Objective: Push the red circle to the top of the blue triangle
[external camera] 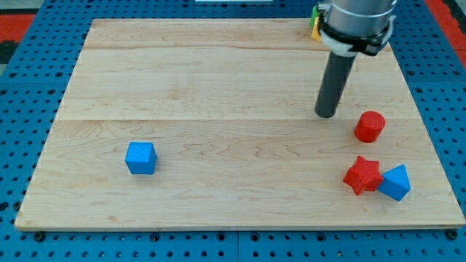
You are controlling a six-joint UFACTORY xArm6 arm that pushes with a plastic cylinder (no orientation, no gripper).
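Note:
The red circle (370,126), a short red cylinder, stands on the wooden board at the view's right. The blue triangle (396,182) lies below it, near the board's lower right corner, touching a red star (362,175) on its left. My tip (326,114) rests on the board just left of and slightly above the red circle, with a small gap between them. The rod rises toward the view's top into the arm's grey body.
A blue cube (140,158) sits on the board's left part. Yellow and green blocks (315,21) peek out behind the arm at the board's top edge. The wooden board (218,73) lies on a blue pegboard table.

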